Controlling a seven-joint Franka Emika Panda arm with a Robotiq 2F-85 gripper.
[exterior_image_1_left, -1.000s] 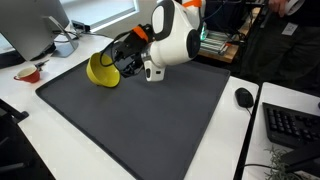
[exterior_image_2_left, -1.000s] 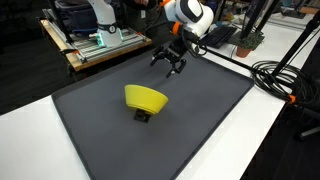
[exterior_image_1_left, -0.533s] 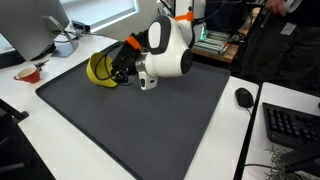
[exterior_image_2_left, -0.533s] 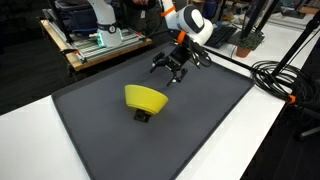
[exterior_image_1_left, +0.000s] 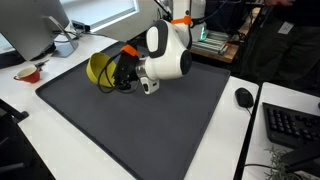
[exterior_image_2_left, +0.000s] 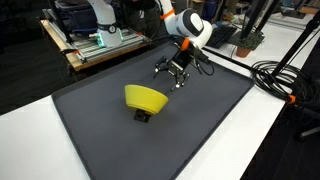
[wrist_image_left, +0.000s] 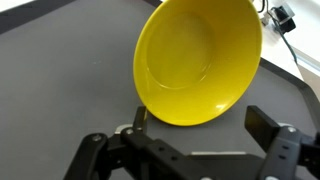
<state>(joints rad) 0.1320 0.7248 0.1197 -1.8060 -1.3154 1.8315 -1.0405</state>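
Observation:
A yellow bowl (exterior_image_2_left: 146, 98) rests tilted on a small black block (exterior_image_2_left: 142, 116) on the dark grey mat (exterior_image_2_left: 200, 130). In an exterior view the bowl (exterior_image_1_left: 97, 68) lies at the mat's far left, right beside my gripper (exterior_image_1_left: 118, 76). My gripper (exterior_image_2_left: 170, 78) hangs low over the mat, a short way from the bowl, fingers spread. In the wrist view the bowl (wrist_image_left: 195, 60) fills the upper frame with its hollow facing me. My gripper (wrist_image_left: 203, 122) is open and empty, its two black fingers either side of the bowl's lower rim, not touching it.
A monitor (exterior_image_1_left: 30, 25) and a red cup (exterior_image_1_left: 30, 73) stand on the white desk beyond the mat. A mouse (exterior_image_1_left: 244, 97) and keyboard (exterior_image_1_left: 292, 125) lie beside the mat. Black cables (exterior_image_2_left: 275, 75) and a wooden rack with equipment (exterior_image_2_left: 100, 40) border the mat.
My arm has lowered and swung toward the bowl; the open gripper is now closer to the bowl and nearer the mat. The bowl has not moved.

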